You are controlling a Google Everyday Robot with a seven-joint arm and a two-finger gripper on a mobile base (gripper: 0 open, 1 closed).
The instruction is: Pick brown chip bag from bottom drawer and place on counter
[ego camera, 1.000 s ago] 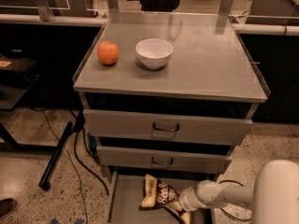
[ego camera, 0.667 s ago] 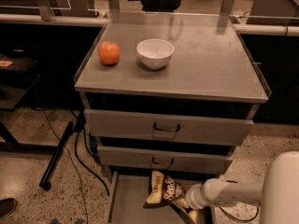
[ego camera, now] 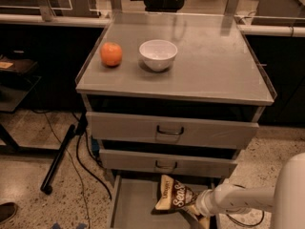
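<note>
We saw the gripper (ego camera: 194,211) at five o'clock in the view, low in the open bottom drawer (ego camera: 131,204). Its fingers were pinched on the lower right end of the brown chip bag (ego camera: 174,199), which stood tilted over the drawer floor. We judged the pick under way. The next move called for lifting the bag clear of the upper drawers (ego camera: 171,130) and up to the counter (ego camera: 209,66) at twelve o'clock.

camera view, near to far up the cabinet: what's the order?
Gripper at the brown chip bag's right end in the bottom drawer → middle drawer → top drawer → white bowl on the counter.
</note>
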